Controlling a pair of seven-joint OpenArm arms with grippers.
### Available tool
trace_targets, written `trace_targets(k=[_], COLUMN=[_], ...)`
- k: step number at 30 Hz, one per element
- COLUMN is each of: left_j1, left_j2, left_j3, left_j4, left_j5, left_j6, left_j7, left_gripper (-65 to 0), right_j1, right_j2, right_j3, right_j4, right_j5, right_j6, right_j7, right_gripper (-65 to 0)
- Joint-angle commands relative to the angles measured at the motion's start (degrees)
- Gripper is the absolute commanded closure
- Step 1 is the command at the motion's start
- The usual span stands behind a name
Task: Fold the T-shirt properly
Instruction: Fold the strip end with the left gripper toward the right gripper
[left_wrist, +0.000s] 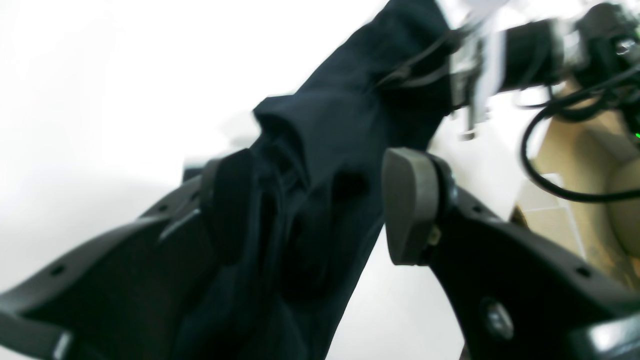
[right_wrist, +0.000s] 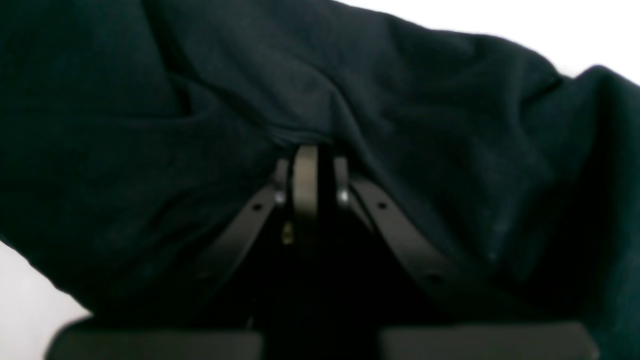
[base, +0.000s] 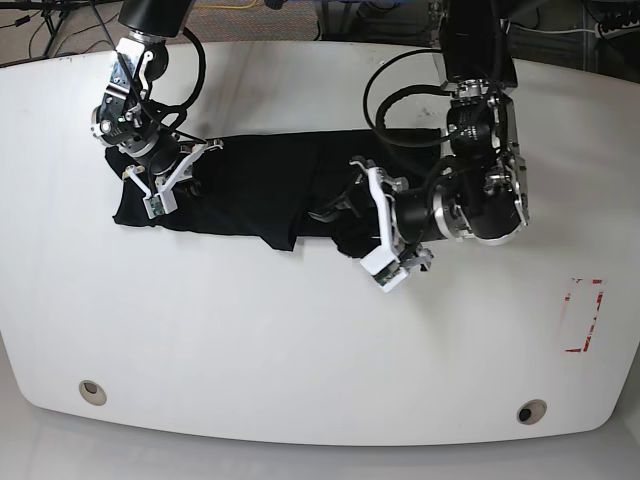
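Note:
The black T-shirt (base: 250, 185) lies as a long rumpled band across the far half of the white table (base: 300, 340). My left gripper (base: 340, 212) is at the band's right end in the base view. Its wrist view shows the left gripper (left_wrist: 320, 200) open, with nothing between the jaws and the T-shirt (left_wrist: 320, 125) lying on the table beyond them. My right gripper (base: 185, 165) is at the band's other end. In its own view the right gripper (right_wrist: 306, 167) is shut, with the T-shirt (right_wrist: 400, 125) bunched at its tips.
A red outlined rectangle (base: 583, 315) is marked near the table's right edge. Two round holes (base: 92, 392) (base: 530, 412) sit near the front edge. Cables loop from the arm (base: 480, 130) above the cloth. The other arm (left_wrist: 530, 50) shows at the top right of the left wrist view.

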Motion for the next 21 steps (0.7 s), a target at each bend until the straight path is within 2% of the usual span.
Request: trace_targets(k=[1, 6, 16, 21], left_j1=[-0.85, -0.94, -0.94, 1.88], left_j2=[-1.75, -1.67, -2.11, -6.41], left_j3=[-1.82, -2.52, -2.87, -4.81], left_j4=[0.79, 0.88, 0.88, 0.52], left_j5=[-1.36, -5.05, -6.11, -6.11], left_j6=[-0.08, -0.08, -0.08, -0.08], left_j7=[-0.36, -0.14, -0.14, -0.14], left_gripper=[-37.9, -37.9, -37.9, -37.9], right_j1=[0.09, 0.09, 0.17, 0.17], right_j2=[0.38, -0.94, -2.0, -2.17], right_j3=[0.12, 0.12, 0.12, 0.12], right_j4=[0.58, 0.84, 1.11, 1.11], right_j5=[-0.32, -0.32, -0.76, -0.76], right_j6=[-0.1, -0.1, -0.1, -0.1], right_j7=[-0.9, -0.9, -0.9, -0.9], right_gripper=[-4.1, -4.1, -4.1, -4.1])
